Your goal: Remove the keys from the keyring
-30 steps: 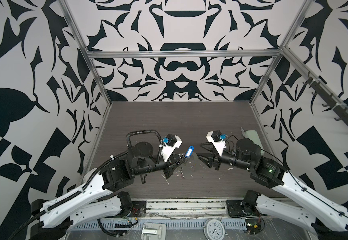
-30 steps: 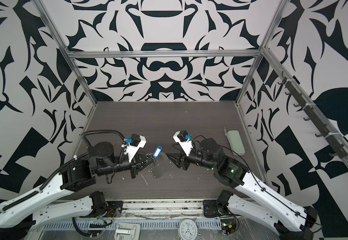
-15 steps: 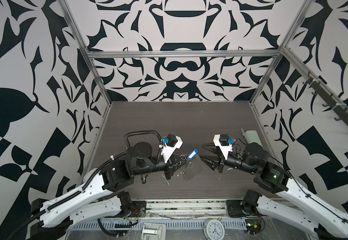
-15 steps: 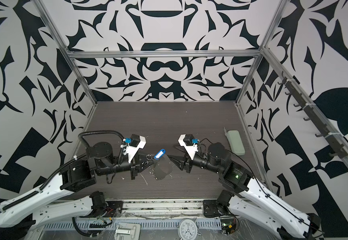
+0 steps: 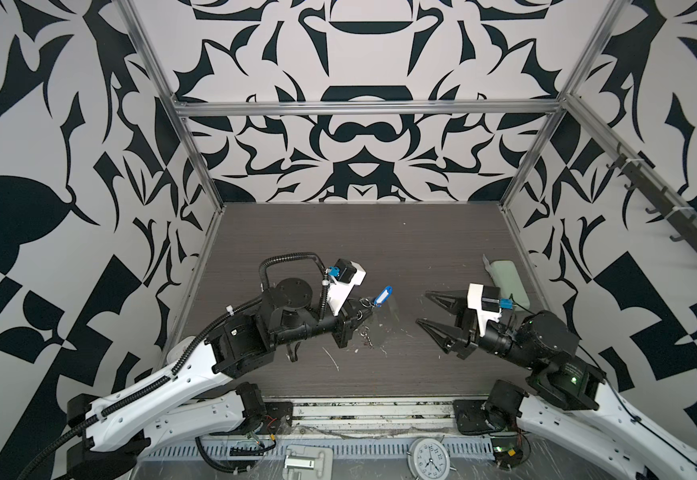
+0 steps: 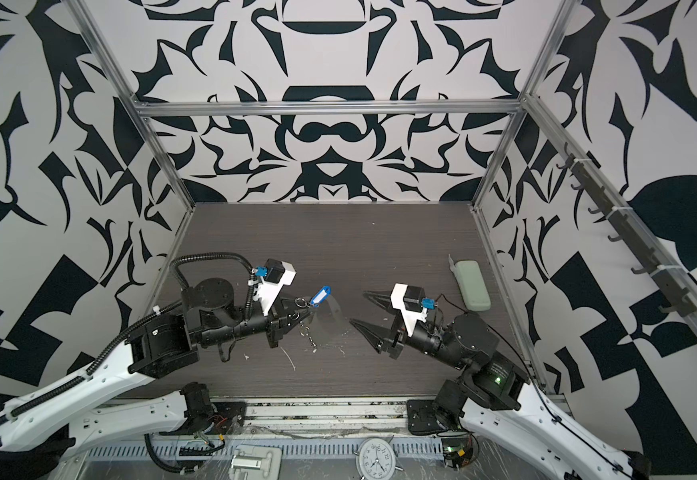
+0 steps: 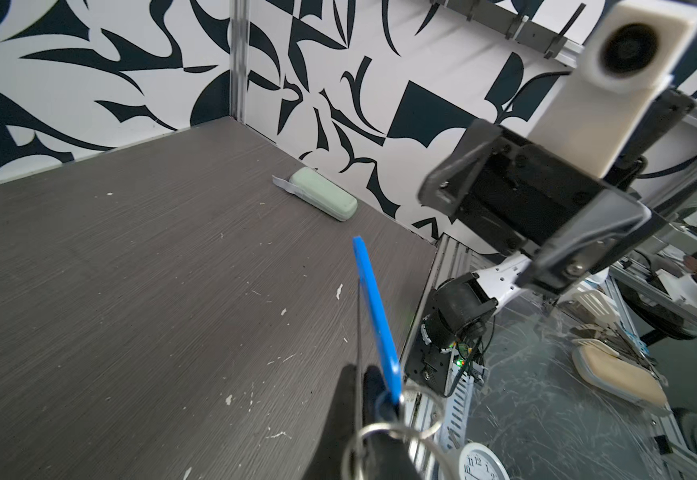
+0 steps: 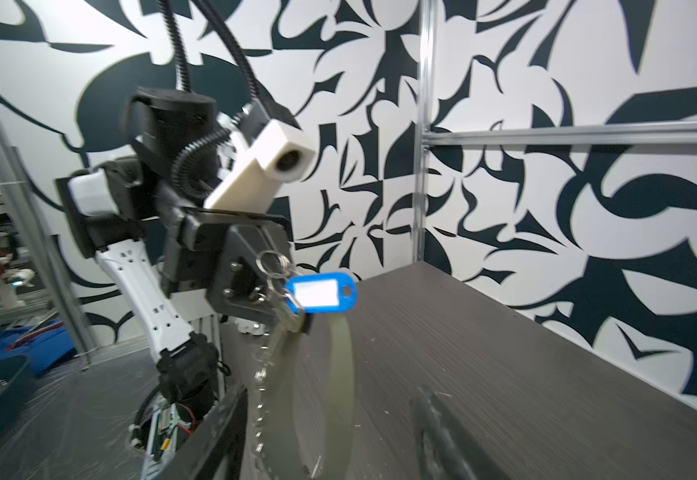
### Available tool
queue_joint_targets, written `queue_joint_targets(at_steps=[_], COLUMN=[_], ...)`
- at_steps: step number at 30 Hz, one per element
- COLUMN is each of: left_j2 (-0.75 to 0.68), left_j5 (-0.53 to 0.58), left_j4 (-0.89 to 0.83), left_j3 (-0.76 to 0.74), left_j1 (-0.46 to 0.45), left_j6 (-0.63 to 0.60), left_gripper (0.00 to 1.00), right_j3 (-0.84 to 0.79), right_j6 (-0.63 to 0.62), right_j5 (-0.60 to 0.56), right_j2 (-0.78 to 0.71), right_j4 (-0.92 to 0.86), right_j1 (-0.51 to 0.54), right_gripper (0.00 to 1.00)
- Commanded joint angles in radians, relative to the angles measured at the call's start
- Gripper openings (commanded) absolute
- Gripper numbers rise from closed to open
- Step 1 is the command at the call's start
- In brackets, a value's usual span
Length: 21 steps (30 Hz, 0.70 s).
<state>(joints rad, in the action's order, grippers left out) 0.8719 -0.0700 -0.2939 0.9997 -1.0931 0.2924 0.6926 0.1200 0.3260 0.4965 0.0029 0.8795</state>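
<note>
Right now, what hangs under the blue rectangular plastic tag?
A silver key, a chain of silver rings and a pale flat D-shaped loop show below the blue tag. The left gripper, shut on the tag, hides where they join; no red tag shows.

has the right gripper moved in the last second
Yes: in a top view the right gripper has backed away rightward, toward the pale-green case.

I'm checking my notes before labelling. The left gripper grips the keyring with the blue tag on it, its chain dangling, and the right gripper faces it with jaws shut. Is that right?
Not quite. The right gripper has its jaws wide open, as both top views show. The rest holds: the left gripper grips the keyring with the blue tag on it, chain dangling.
</note>
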Motion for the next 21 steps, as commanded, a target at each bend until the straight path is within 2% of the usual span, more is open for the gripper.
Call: queue_joint_targets(at_steps=[1, 11, 12, 13, 15, 16, 17, 19, 21], left_j2=[-0.007, -0.034, -0.029, -0.025, -0.018, -0.017, -0.019, -0.027, -0.049], left_j5=[-0.007, -0.179, -0.182, -0.175, -0.137, -0.109, -0.063, 0.067, 0.184], left_j4=[0.021, 0.07, 0.067, 0.061, 0.052, 0.05, 0.049, 0.028, 0.014], left_j3=[0.016, -0.019, -0.019, -0.015, -0.014, -0.014, -0.015, -0.013, -0.021], left_j1=[0.002, 0.002, 0.002, 0.002, 0.002, 0.002, 0.002, 0.002, 0.002], left_j6=[-0.001, -0.057, -0.061, -0.063, -0.06, -0.055, -0.046, -0.03, -0.023], left_gripper=[0.04, 0.0, 0.0, 0.0, 0.0, 0.04, 0.16, 0.38, 0.49], right_j3=[0.053, 0.076, 0.078, 0.082, 0.091, 0.098, 0.107, 0.14, 0.207], right_j6=[0.028, 0.047, 0.053, 0.058, 0.062, 0.063, 0.059, 0.049, 0.002], right_j5=[0.155, 0.225, 0.246, 0.27, 0.286, 0.285, 0.277, 0.207, 0.088], right_j2=[0.1, 0.202, 0.211, 0.225, 0.243, 0.251, 0.254, 0.263, 0.285], right_j4=[0.022, 0.026, 0.035, 0.041, 0.04, 0.036, 0.026, -0.04, -0.177], right_j1=[0.004, 0.003, 0.004, 0.003, 0.003, 0.003, 0.003, 0.004, 0.004], right_gripper=[0.63, 0.6, 0.56, 0.47, 0.23, 0.11, 0.0, 0.0, 0.0])
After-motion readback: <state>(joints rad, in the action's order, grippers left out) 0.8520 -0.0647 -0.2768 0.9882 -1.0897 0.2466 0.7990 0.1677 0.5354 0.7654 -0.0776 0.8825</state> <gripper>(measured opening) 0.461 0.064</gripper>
